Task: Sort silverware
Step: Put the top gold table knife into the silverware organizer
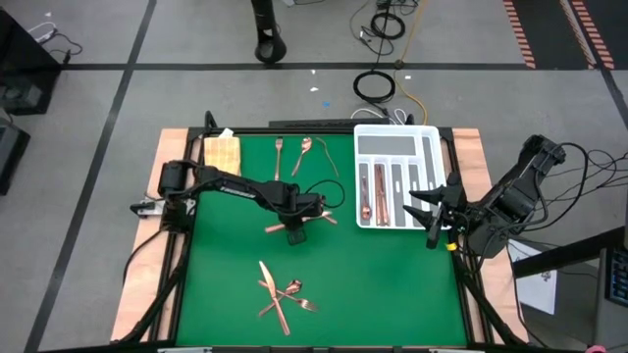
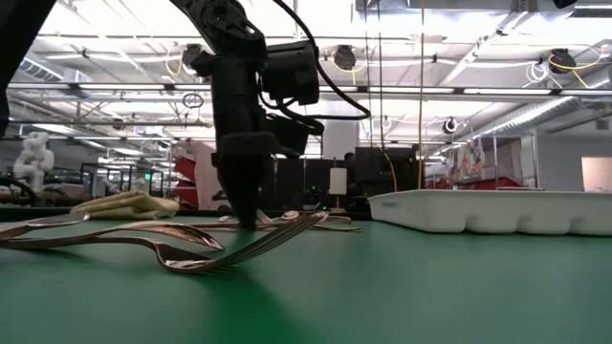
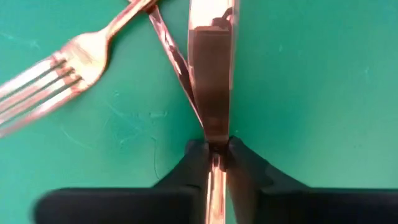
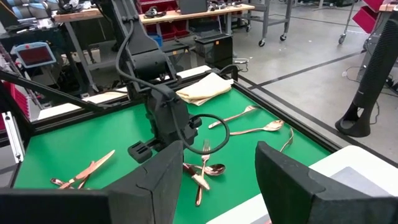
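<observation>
Left claw (image 3: 216,152) down on the green counter (image 1: 373,284), just beside the white divided tray (image 1: 396,176) on its open-mat side, fingers (image 3: 249,168) pinched together on a copper knife (image 3: 211,68). Blade running straight out from between the fingertips, handle passing back under the claw. Second slim copper piece (image 3: 171,56) crossing under the knife right at the pinch point. Fork (image 3: 56,71) lying near, tines pointing away from the claw, handle end meeting the crossing pieces.

From table height, same claw (image 2: 244,210) standing upright with its tip on the mat among a small heap of silverware (image 2: 287,222); nearer the camera, a fork (image 2: 201,256) and other pieces lying flat. Tray (image 2: 497,210) off to one side of it.

Silverware in four places relative to the tray: several pieces lying in its long compartments (image 1: 375,191); the small cluster at the left claw (image 1: 312,210), just beside the tray; a fork and spoons (image 1: 299,152) at the far edge of the mat, between the tray and the folded tan cloth (image 1: 222,152); a crossed pile (image 1: 280,291) well apart from the tray, toward the near edge.

Right claw (image 1: 430,208) hanging at the tray's outer side, over its edge, fingers (image 4: 286,168) spread apart, nothing between them.
</observation>
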Motion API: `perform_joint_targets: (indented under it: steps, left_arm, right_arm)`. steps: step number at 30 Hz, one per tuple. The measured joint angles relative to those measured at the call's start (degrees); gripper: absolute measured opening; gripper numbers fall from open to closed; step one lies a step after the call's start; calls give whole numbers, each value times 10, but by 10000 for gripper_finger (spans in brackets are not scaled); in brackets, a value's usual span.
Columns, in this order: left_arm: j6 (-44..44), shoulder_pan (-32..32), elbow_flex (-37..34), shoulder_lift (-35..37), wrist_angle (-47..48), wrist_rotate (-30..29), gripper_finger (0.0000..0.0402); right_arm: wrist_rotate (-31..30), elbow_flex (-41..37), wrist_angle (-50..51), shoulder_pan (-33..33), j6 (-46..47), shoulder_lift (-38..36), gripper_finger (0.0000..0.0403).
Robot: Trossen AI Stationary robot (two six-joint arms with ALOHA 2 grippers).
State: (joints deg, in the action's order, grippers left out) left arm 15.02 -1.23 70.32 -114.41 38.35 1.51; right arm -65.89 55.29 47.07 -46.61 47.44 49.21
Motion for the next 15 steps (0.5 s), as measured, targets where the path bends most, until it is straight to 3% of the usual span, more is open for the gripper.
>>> perform_joint_targets:
  steps: [12,15]
  left_arm:
    - [33,3,17,28,20,-21,25]
    - [42,3,17,39,27,-29,0]
  right_arm:
    - [0,0,3,0,-1,0,187]
    - [0,0,6,0,-1,0,187]
